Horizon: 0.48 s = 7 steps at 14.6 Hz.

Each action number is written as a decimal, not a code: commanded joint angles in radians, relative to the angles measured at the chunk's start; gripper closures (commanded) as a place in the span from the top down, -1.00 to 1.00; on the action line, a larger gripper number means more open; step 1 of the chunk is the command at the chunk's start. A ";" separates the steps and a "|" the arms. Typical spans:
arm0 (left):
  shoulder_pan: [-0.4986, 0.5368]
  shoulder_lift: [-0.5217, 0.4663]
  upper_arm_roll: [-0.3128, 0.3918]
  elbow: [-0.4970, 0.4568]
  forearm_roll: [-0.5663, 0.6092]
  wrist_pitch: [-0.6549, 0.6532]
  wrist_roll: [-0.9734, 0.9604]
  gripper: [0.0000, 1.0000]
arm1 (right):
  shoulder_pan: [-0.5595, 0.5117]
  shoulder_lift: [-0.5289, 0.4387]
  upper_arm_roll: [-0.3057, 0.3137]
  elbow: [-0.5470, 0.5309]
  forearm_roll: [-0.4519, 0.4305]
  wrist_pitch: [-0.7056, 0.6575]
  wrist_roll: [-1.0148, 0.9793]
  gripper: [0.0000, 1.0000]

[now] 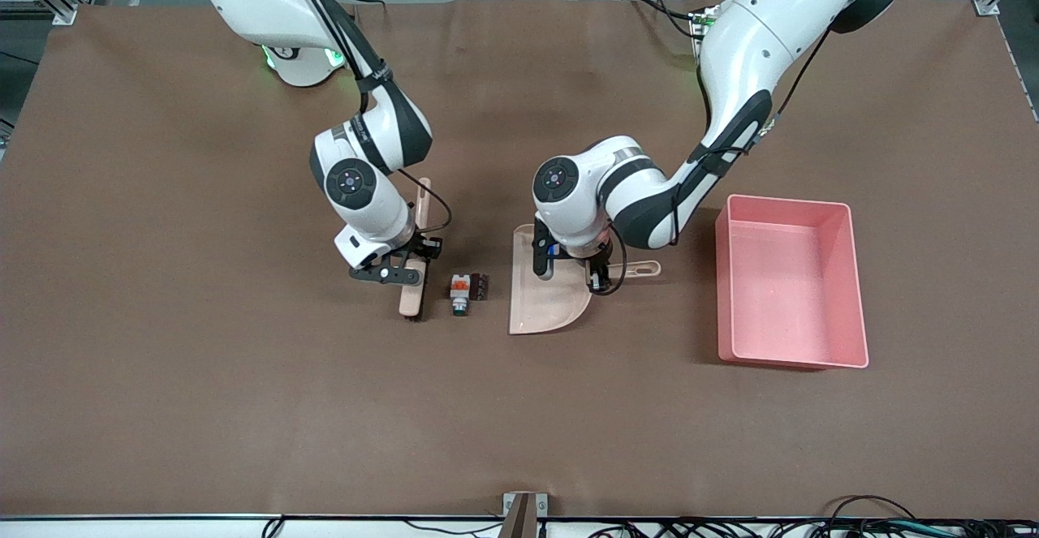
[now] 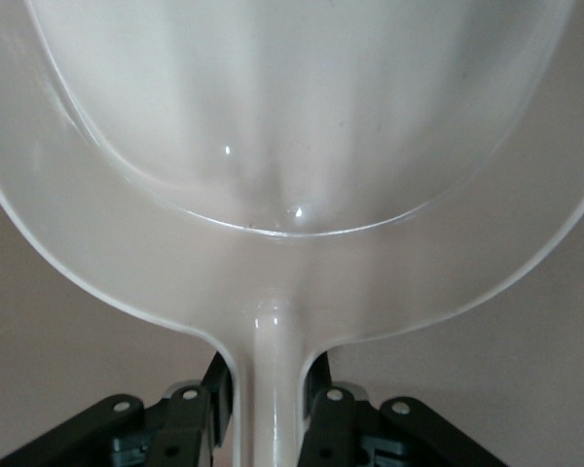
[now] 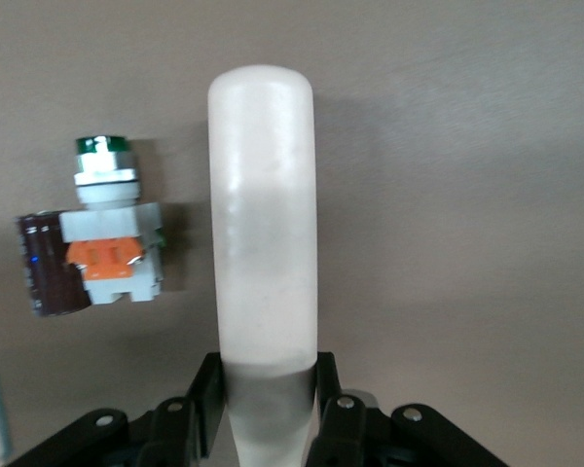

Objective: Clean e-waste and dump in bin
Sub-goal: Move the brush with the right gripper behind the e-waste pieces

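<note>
Front view: right claw (image 1: 403,276) clamps brush (image 1: 412,290), left claw (image 1: 573,272) clamps dustpan (image 1: 545,304); e-waste (image 1: 467,289) lies unswept between them (bin (image 1: 789,357) empty) on desk (image 1: 203,400).

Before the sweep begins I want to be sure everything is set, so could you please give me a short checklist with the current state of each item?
1. Right pincer shut on the brush: ok.
2. Left pincer shut on the dustpan handle: ok.
3. White block and dark cylinder lying between brush and dustpan: ok.
4. Dustpan's open edge facing the parts: ok.
5. Dustpan lip flat on the table: cannot tell.
6. Pink bin upright beside the dustpan, toward the left arm's end: ok.
</note>
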<state>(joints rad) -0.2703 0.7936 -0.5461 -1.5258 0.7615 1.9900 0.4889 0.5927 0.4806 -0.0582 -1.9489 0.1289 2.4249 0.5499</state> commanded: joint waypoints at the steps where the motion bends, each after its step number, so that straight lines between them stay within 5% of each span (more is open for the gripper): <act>1: -0.043 0.039 0.005 0.078 0.007 -0.017 -0.026 -0.84 | 0.035 0.038 -0.008 0.047 0.015 0.003 0.048 -0.92; 7: -0.111 0.067 0.044 0.127 -0.004 -0.031 -0.030 -0.84 | 0.068 0.091 -0.006 0.123 0.017 0.002 0.036 -0.95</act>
<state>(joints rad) -0.3344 0.8325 -0.5290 -1.4519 0.7613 1.9790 0.4670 0.6443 0.5443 -0.0581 -1.8705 0.1332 2.4296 0.5843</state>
